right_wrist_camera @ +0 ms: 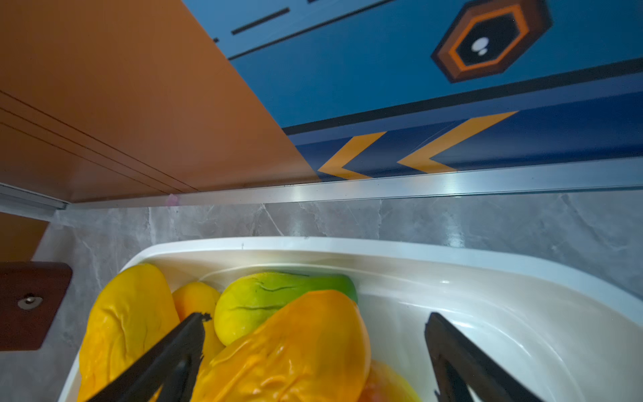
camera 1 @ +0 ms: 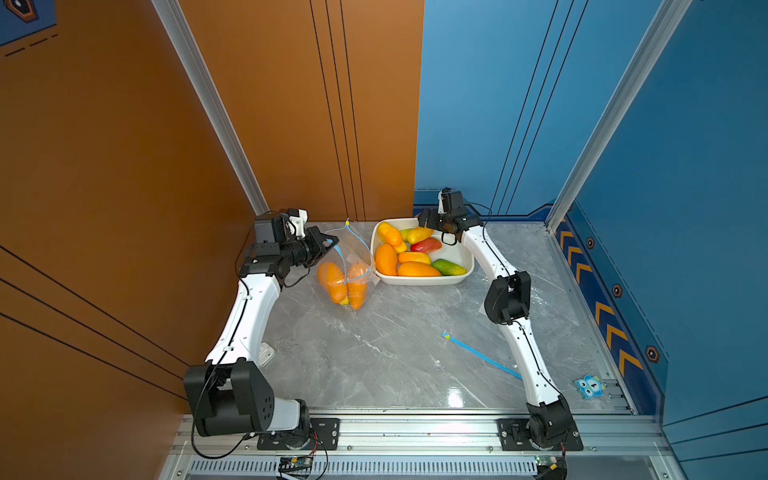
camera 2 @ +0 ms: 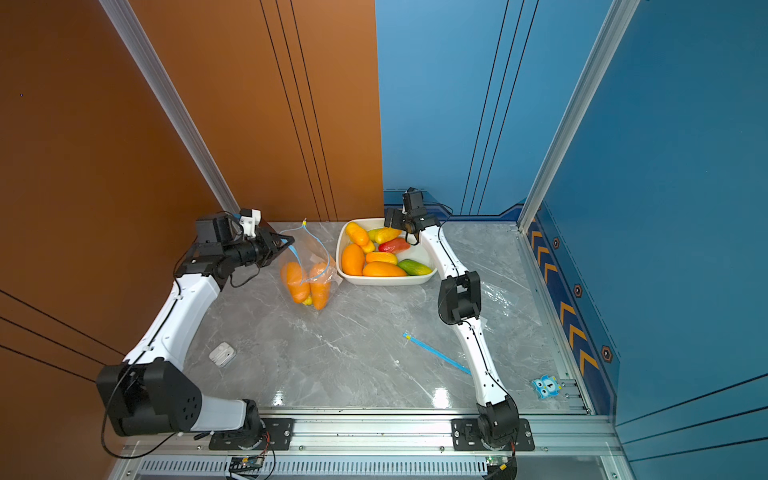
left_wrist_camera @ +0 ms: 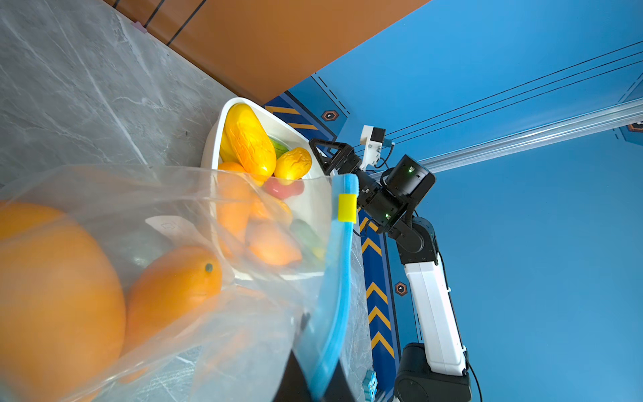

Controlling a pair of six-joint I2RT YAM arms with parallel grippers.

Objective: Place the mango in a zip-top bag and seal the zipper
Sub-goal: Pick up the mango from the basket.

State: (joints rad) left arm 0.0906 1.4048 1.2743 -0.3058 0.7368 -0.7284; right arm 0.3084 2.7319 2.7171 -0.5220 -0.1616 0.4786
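The step in hand looks like the pick. The right gripper [right_wrist_camera: 316,316] hangs over the white basin [right_wrist_camera: 348,245] at the far edge of the tabletop, jaws spread wide and holding nothing. An orange-yellow mango [right_wrist_camera: 295,351] lies directly beneath, between the fingers; whether they touch it I cannot tell. The left gripper [camera 1: 330,244] is clamped on the upper edge of the zip-top bag [camera 1: 353,259], holding it up just beside the basin. 2 orange mangoes [camera 1: 332,282] already sit at the bag's bottom. The blue zipper [left_wrist_camera: 335,278] is unsealed, with its yellow slider [left_wrist_camera: 347,207] near one end.

Next, I judge, the right gripper must drop a little and close across the mango's narrow width. It then has to lift clear of the basin's rim and the neighbouring fruit and carry the mango across to the bag's mouth. The glossy, rounded skin could slip, so a centred grip matters. Sealing comes afterwards.
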